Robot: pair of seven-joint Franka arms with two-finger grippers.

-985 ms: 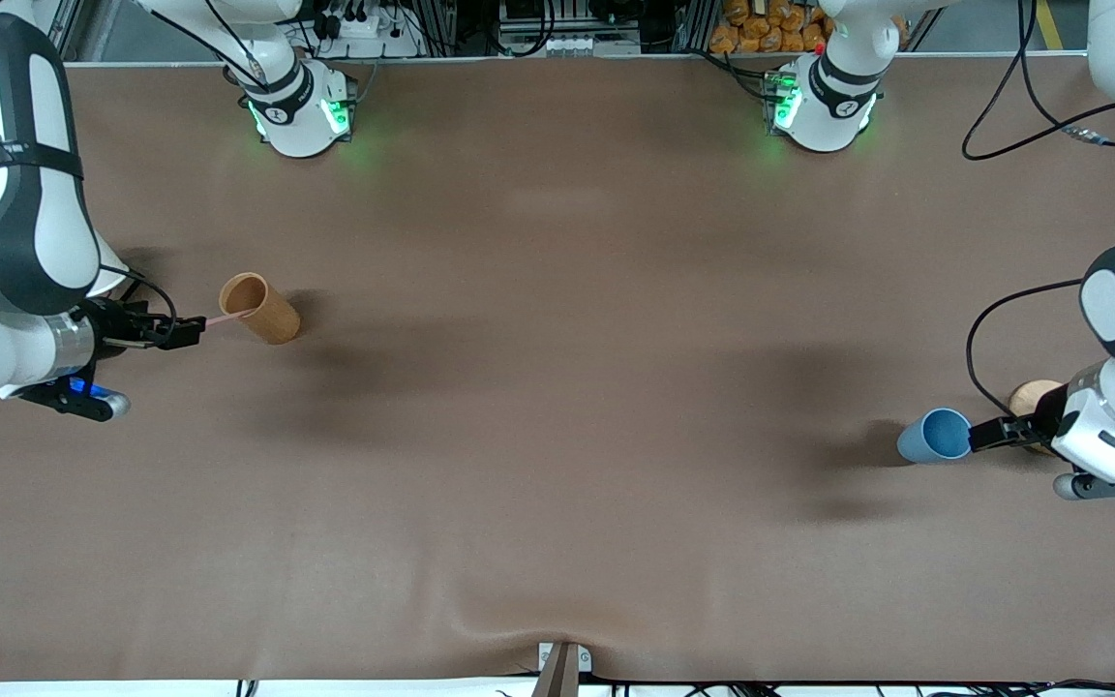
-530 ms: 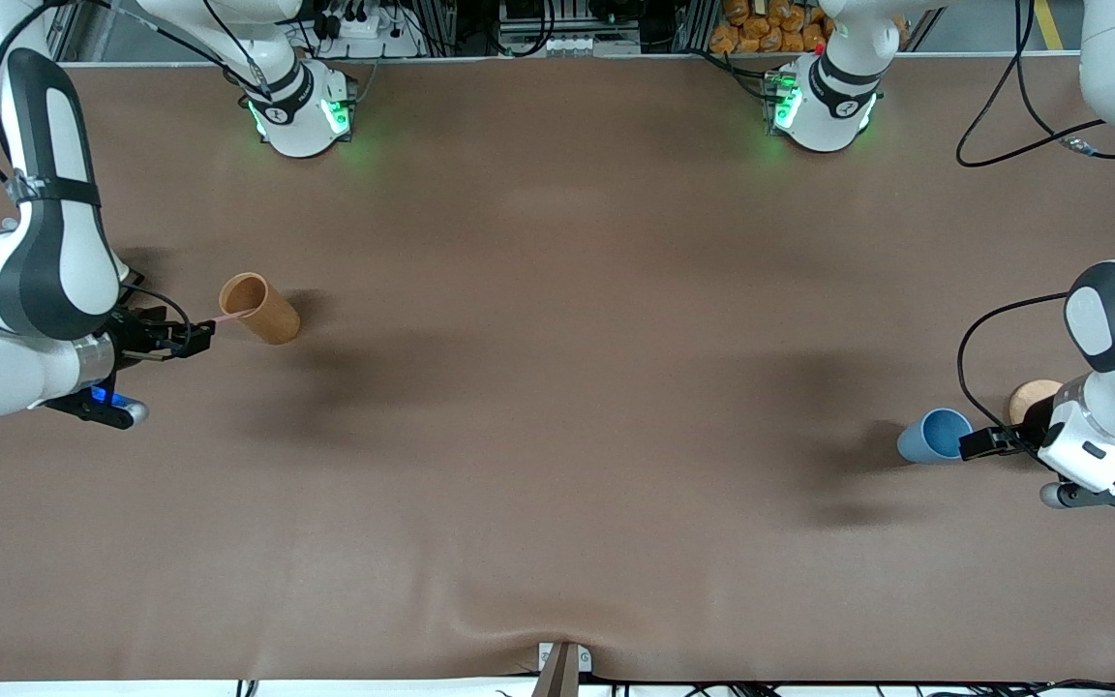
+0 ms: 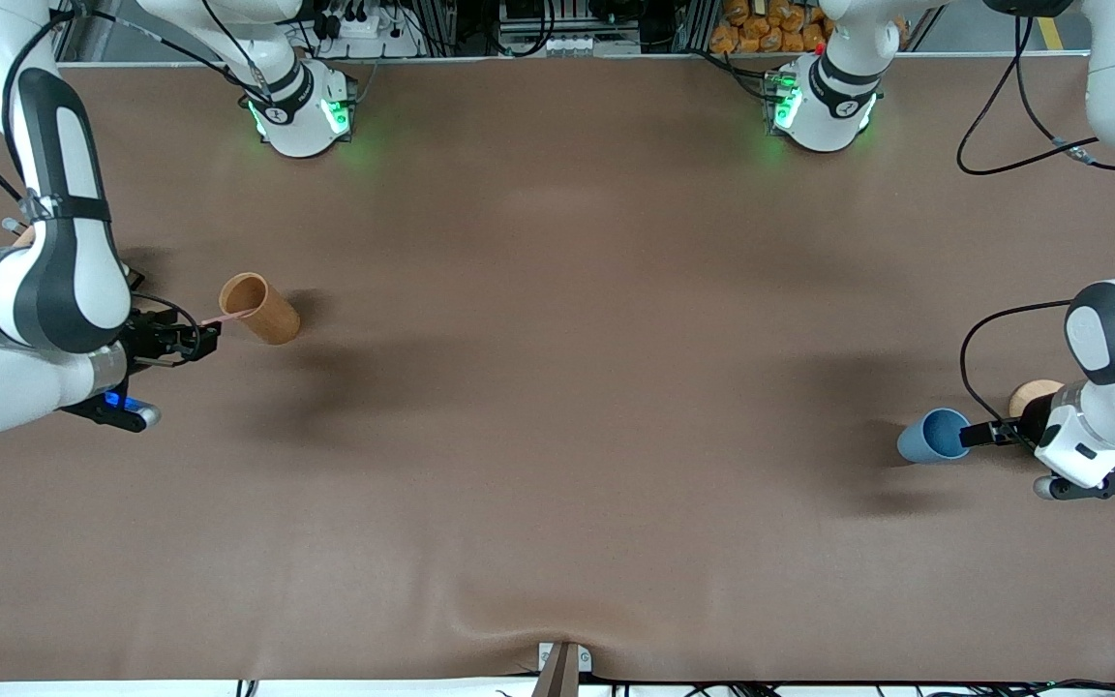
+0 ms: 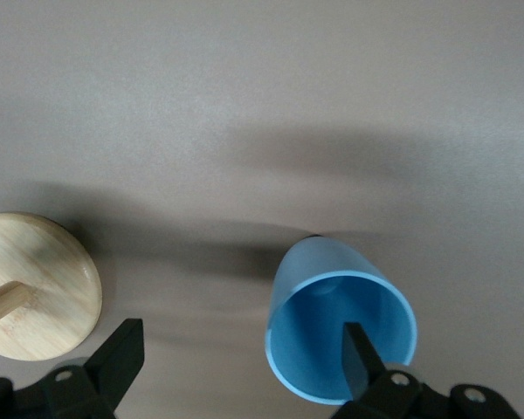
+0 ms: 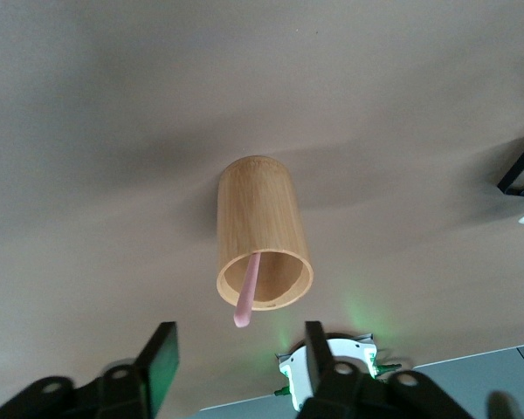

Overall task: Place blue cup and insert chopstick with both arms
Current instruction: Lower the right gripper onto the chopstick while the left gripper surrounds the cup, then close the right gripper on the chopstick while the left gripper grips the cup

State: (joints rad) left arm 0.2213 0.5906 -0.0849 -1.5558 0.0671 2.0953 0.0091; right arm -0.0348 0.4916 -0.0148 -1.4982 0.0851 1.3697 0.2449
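The blue cup [image 3: 933, 437] stands upright near the left arm's end of the table, its mouth facing up. In the left wrist view the cup [image 4: 332, 288] has one finger above its mouth and the other well outside; the left gripper [image 4: 240, 340] is open. The pale-pink chopstick [image 3: 221, 318] sticks out of a brown wooden cup [image 3: 262, 310] that stands upright near the right arm's end. My right gripper [image 3: 209, 339] is closing just short of the chopstick's free end. In the right wrist view the chopstick [image 5: 247, 292] points between the fingers of the right gripper [image 5: 237, 345].
A round wooden base with a rod [image 4: 35, 292] lies beside the blue cup [image 3: 1030, 395]. The wooden cup also shows in the right wrist view [image 5: 258, 218]. A black cable [image 3: 979, 339] loops over the table by the left arm. A small bracket [image 3: 562, 663] sits at the table's front edge.
My right gripper has moved a little closer to the wooden cup and the chopstick's end. The left arm's wrist has shifted slightly beside the blue cup. Both cups stayed put.
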